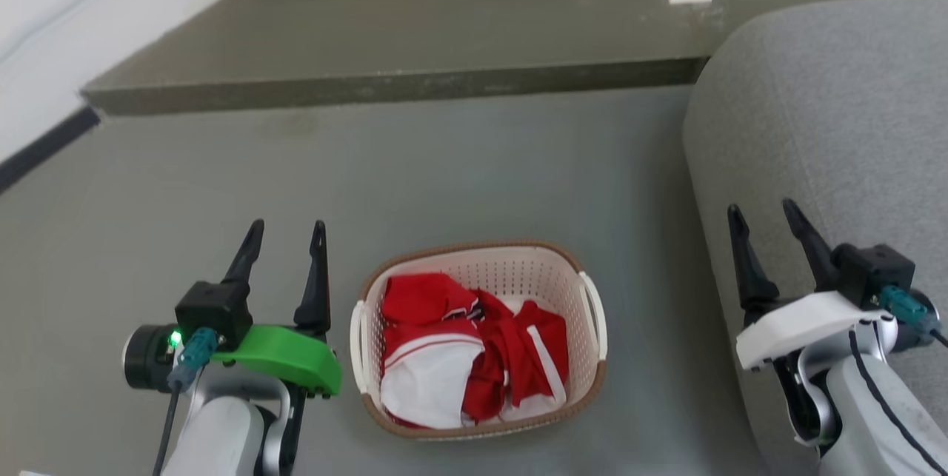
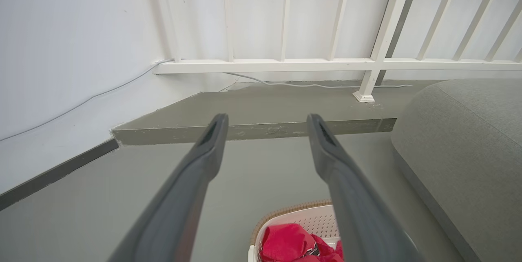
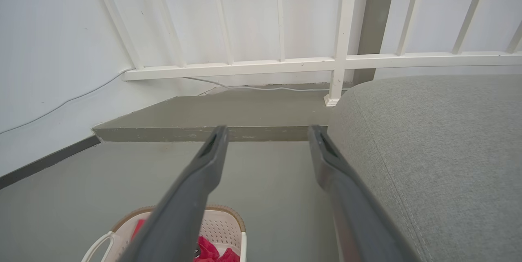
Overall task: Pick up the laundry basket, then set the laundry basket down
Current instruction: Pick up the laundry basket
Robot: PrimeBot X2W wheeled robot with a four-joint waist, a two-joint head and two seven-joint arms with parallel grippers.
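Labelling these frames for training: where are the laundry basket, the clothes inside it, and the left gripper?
laundry basket (image 1: 511,272): head view, far perforated wall.
red and white clothes (image 1: 503,343): head view, red fabric mid-pile.
left gripper (image 1: 288,228): head view, midway between its fingertips.

Laundry basket (image 1: 589,357) on floor (image 1: 459,172), left of sofa (image 1: 829,113).

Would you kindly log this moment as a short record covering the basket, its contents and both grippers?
Basket: cream perforated plastic laundry basket with brown rim, standing on the grey floor
Contents: red and white clothes
Left gripper: open, empty, left of the basket
Right gripper: open, empty, by the grey fabric sofa
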